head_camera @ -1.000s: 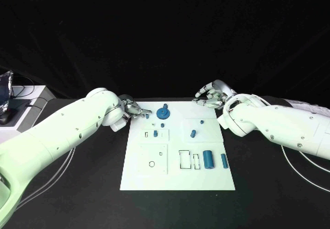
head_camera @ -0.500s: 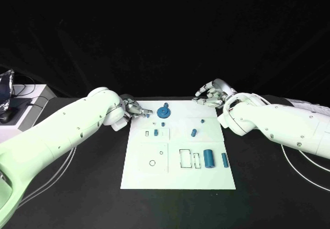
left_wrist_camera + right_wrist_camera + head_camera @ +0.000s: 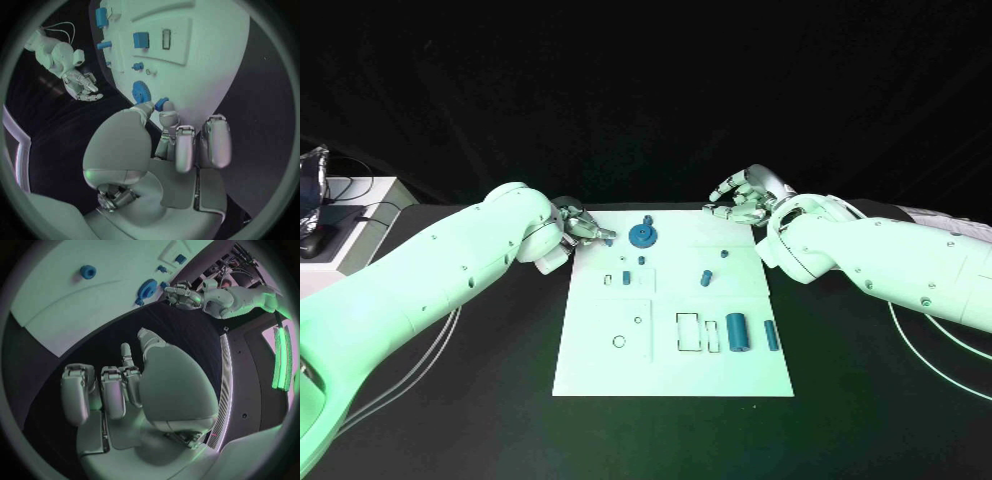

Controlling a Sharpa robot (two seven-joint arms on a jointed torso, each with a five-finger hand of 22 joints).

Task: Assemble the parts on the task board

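- we judge the assembly barely begun: on the task board (image 3: pixel 672 370) most blue parts lie loose. two cylinders (image 3: pixel 736 333) lie side by side toward the board's near right, a small peg (image 3: pixel 705 279) lies near the middle, and a small block (image 3: pixel 626 279) sits left of it.
- a round, toothed blue gear (image 3: pixel 642 236) sits at the board's far edge; we cannot tell whether it is seated.
- our left hand (image 3: pixel 577 232) is at the board's far left corner, fingers curled narrow, and in the left wrist view its fingertips (image 3: pixel 164 116) stand around a small blue part (image 3: pixel 162 103), not yet closed on it, just beside the gear.
- our right hand (image 3: pixel 744 203) hovers off the far right corner, fingers loosely curled, holding nothing.
- the board looks like smooth matt white plastic with outlined recesses; the parts like hard blue plastic; the hands are silver.
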